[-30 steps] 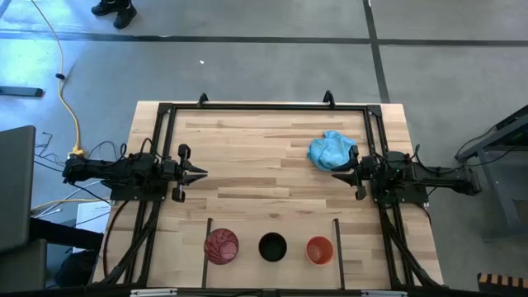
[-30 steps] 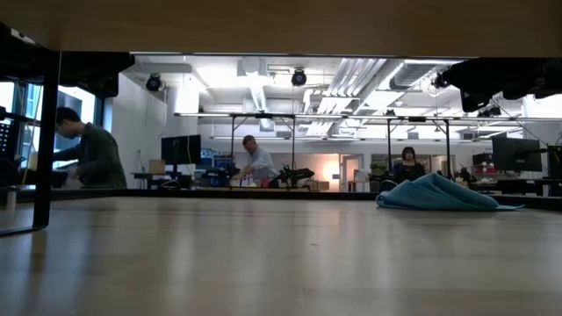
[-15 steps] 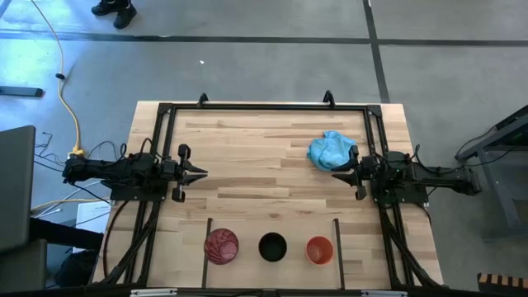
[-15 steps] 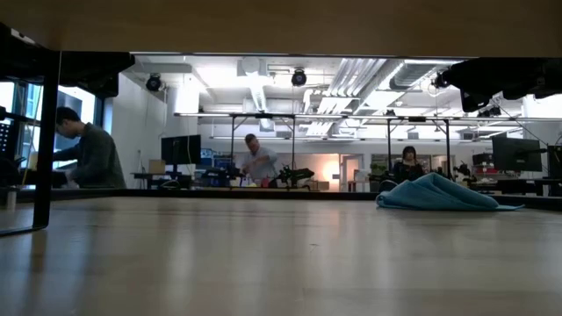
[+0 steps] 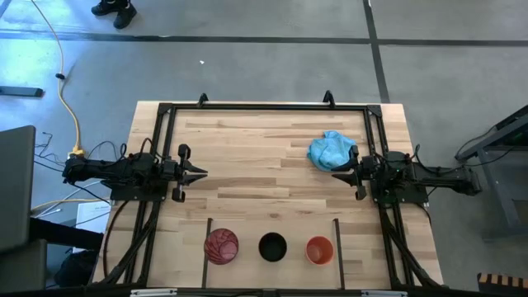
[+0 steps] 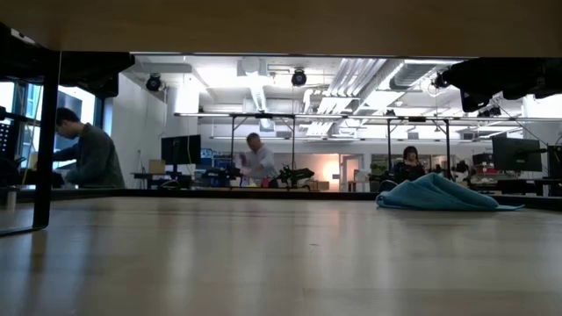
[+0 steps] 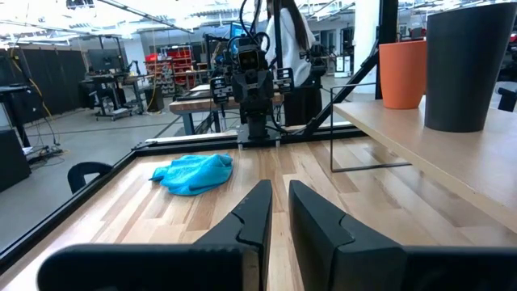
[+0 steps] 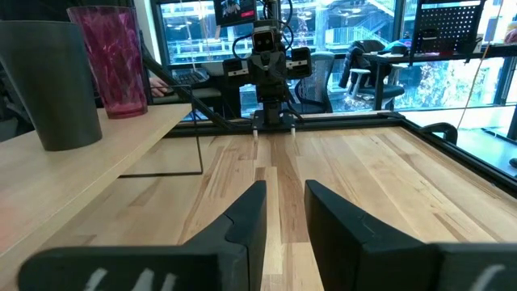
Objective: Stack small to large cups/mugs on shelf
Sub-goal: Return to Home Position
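Three cups stand upright in a row on the shelf (image 5: 272,262) at the table's near edge: the red-pink cup (image 5: 221,245) on the left, the black cup (image 5: 272,246) in the middle, the orange cup (image 5: 319,249) on the right. My left gripper (image 5: 200,174) hovers shut over the table's left side, pointing right. My right gripper (image 5: 336,172) hovers part open over the right side, pointing left. The left wrist view shows the orange cup (image 7: 402,73) and black cup (image 7: 468,65). The right wrist view shows the black cup (image 8: 48,85) and red-pink cup (image 8: 109,61).
A crumpled light blue cloth (image 5: 331,150) lies on the table just beyond my right gripper, also the cloth (image 6: 435,193) in the low view. Two thin black bars (image 5: 206,252) bound the shelf section. A black frame (image 5: 264,106) runs along the table's edges. People work in the room behind.
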